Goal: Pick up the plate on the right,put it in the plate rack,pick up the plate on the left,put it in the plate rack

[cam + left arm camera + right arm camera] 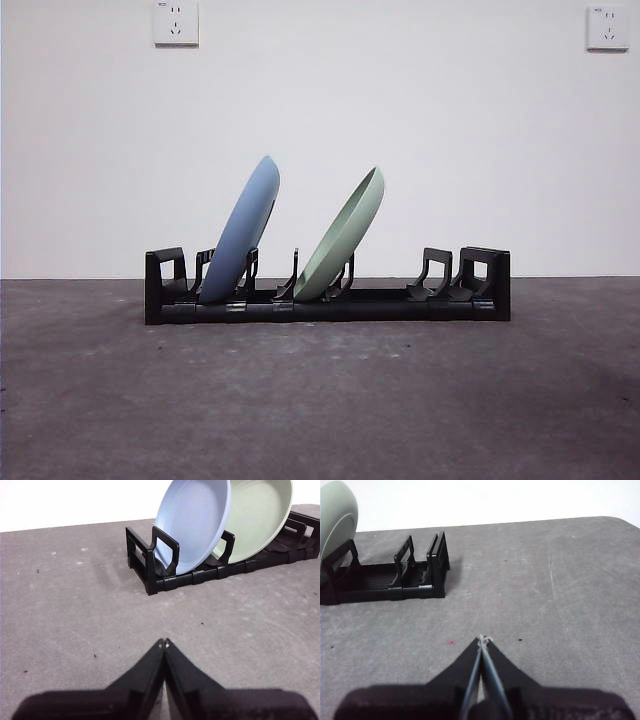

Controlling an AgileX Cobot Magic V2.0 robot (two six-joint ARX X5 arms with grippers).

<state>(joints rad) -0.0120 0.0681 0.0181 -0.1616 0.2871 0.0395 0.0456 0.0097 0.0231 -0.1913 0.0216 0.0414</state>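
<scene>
The black plate rack (400, 303) lies across the middle of the grey table. A blue plate (242, 232) leans in its left slots and a green plate (343, 238) leans in the middle slots, both tilted to the right. The left wrist view shows the rack (150, 575) with the blue plate (192, 525) in front of the green plate (257, 515). My left gripper (164, 642) is shut and holds nothing, low over the table well short of the rack's end. My right gripper (483, 639) is shut and holds nothing, away from the rack's other end (437, 565), where the green plate (337, 515) peeks in.
Two wall sockets (175, 22) sit high on the white wall behind the table. The table's far edge and rounded corner (620, 522) show in the right wrist view. Neither arm appears in the front view.
</scene>
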